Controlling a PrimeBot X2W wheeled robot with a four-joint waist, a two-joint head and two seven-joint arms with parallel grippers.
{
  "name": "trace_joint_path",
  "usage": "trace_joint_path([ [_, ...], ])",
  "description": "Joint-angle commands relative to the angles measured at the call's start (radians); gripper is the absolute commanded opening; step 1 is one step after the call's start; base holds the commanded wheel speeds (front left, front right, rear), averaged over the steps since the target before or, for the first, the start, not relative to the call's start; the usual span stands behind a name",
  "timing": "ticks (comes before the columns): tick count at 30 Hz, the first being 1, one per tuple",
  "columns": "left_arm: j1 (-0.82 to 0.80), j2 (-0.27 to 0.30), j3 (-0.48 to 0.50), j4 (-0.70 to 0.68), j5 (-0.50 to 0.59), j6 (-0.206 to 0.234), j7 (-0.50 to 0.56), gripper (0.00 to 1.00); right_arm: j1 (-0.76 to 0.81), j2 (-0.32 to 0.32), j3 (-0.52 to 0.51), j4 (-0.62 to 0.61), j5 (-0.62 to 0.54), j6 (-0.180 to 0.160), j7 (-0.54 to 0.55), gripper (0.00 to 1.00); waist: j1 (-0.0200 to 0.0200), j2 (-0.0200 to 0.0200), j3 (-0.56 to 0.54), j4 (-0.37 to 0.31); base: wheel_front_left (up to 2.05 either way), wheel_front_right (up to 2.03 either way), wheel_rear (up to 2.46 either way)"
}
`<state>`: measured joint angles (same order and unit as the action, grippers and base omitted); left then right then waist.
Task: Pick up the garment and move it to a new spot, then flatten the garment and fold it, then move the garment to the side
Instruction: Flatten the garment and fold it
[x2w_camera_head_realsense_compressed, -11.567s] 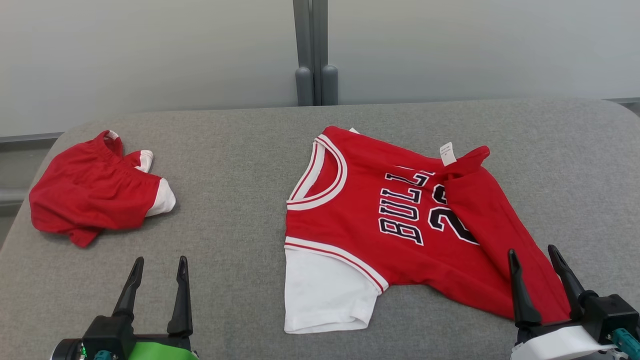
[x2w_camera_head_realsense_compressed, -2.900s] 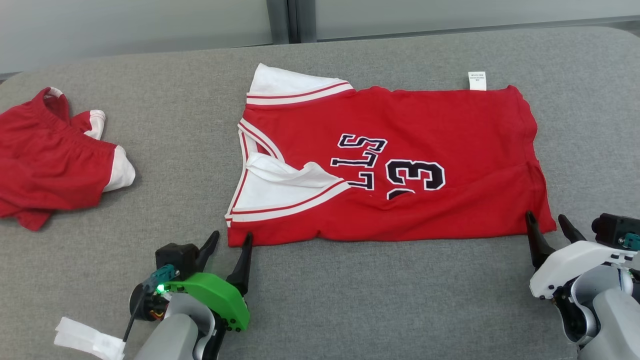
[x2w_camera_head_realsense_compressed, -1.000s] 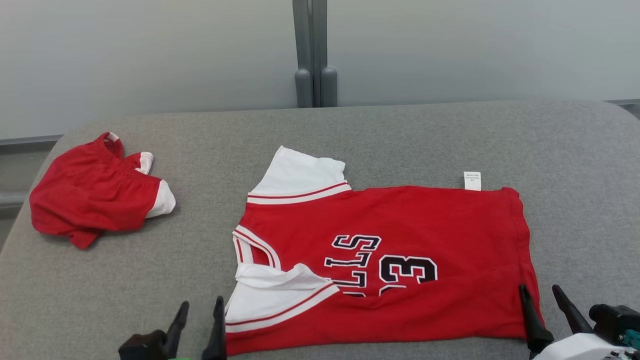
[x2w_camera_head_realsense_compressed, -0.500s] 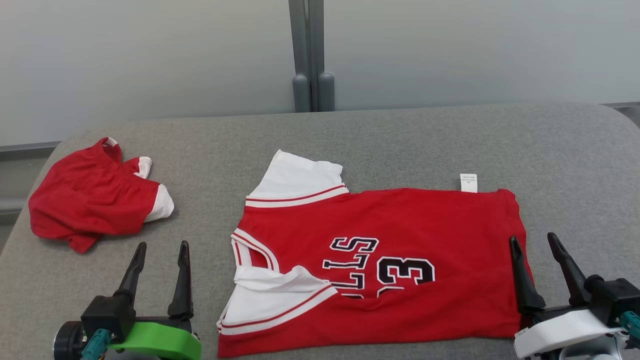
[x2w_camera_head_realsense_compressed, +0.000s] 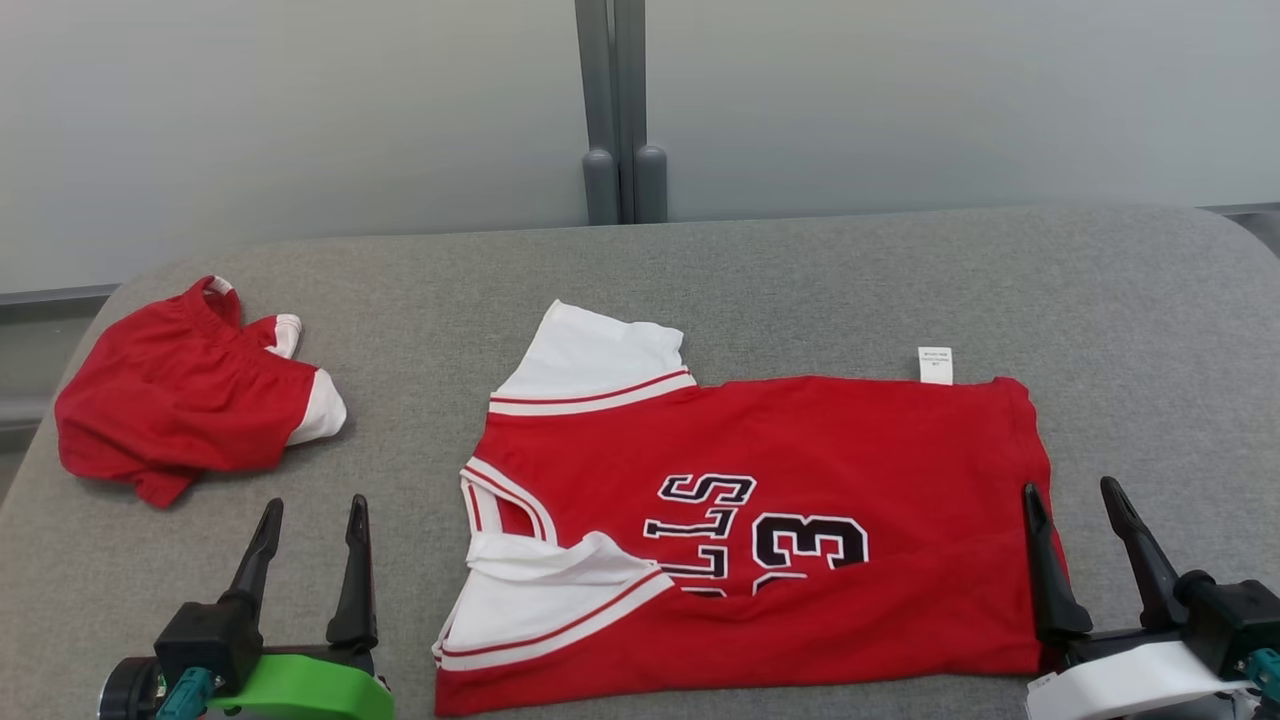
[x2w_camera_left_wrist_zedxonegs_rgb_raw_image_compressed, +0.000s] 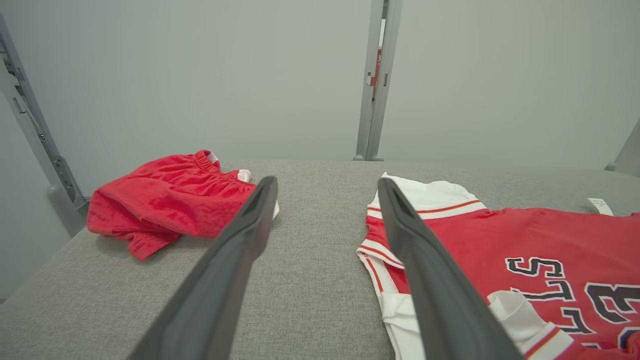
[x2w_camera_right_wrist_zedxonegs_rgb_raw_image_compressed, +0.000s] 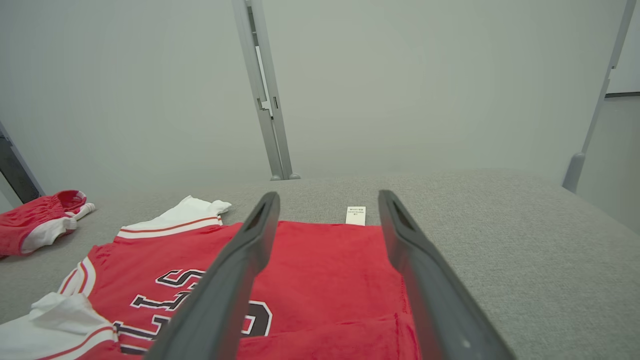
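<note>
The red-and-white basketball jersey with black lettering (x2w_camera_head_realsense_compressed: 850, 440) lies folded lengthwise on the grey fabric table (x2w_camera_head_realsense_compressed: 820, 270), between the grippers; the left gripper (x2w_camera_head_realsense_compressed: 315, 503), jaws apart and empty, sits just left of its collar, the right gripper (x2w_camera_head_realsense_compressed: 1070, 487), likewise spread, over its hem; crumpled red shorts (x2w_camera_head_realsense_compressed: 180, 400) lie ahead-left of the left gripper

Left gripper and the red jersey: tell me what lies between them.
Only bare grey surface lies between the left gripper and the jersey, as the head view shows.
</note>
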<state>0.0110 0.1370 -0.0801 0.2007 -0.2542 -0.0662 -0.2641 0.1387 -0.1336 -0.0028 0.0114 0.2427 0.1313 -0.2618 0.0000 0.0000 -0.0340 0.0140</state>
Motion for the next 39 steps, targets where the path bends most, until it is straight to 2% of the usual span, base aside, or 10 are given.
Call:
trace_joint_path([
  [1, 0.011, -0.004, 0.007, 0.000, 0.006, -0.005, 0.000, 1.00, 0.010, 0.002, -0.003, -0.003, -0.004, -0.001, -0.004, 1.00, 0.0000, 0.0000, 0.000, 0.000, 0.00, 0.00, 0.00],
  [11, -0.006, -0.008, 0.028, 0.017, 0.020, -0.023, 0.000, 1.00, -0.009, -0.001, -0.014, 0.014, -0.003, -0.001, -0.004, 1.00, 0.0000, 0.0000, 0.011, -0.002, 0.00, 0.00, 0.00],
  [17, -0.120, 0.033, 0.007, 0.050, 0.026, -0.044, 0.001, 1.00, -0.099, -0.051, -0.003, 0.083, 0.014, -0.001, 0.004, 1.00, 0.0000, 0.0000, 0.039, -0.017, 0.00, 0.00, 0.00],
  [22, -0.289, 0.077, -0.046, 0.085, 0.000, -0.059, 0.045, 1.00, -0.228, -0.097, -0.011, 0.147, 0.044, -0.001, 0.064, 1.00, 0.0000, 0.0000, 0.109, -0.036, 0.00, 0.00, 0.00],
  [27, -0.501, 0.134, -0.143, 0.148, -0.056, -0.066, 0.102, 1.00, -0.395, -0.145, 0.004, 0.228, 0.067, -0.001, 0.141, 1.00, 0.0000, 0.0000, 0.214, -0.075, 0.00, 0.00, 0.00],
  [34, -0.774, 0.239, -0.396, 0.229, -0.242, -0.065, 0.189, 1.00, -0.596, -0.172, 0.069, 0.355, 0.087, -0.001, 0.205, 1.00, 0.0000, 0.0000, 0.355, -0.124, 0.00, 0.00, 0.00],
  [39, -0.925, 0.287, -0.517, 0.311, -0.357, -0.065, 0.248, 1.00, -0.711, -0.172, 0.127, 0.458, 0.095, -0.001, 0.219, 1.00, 0.0000, 0.0000, 0.424, -0.159, 0.00, 0.00, 0.00],
])
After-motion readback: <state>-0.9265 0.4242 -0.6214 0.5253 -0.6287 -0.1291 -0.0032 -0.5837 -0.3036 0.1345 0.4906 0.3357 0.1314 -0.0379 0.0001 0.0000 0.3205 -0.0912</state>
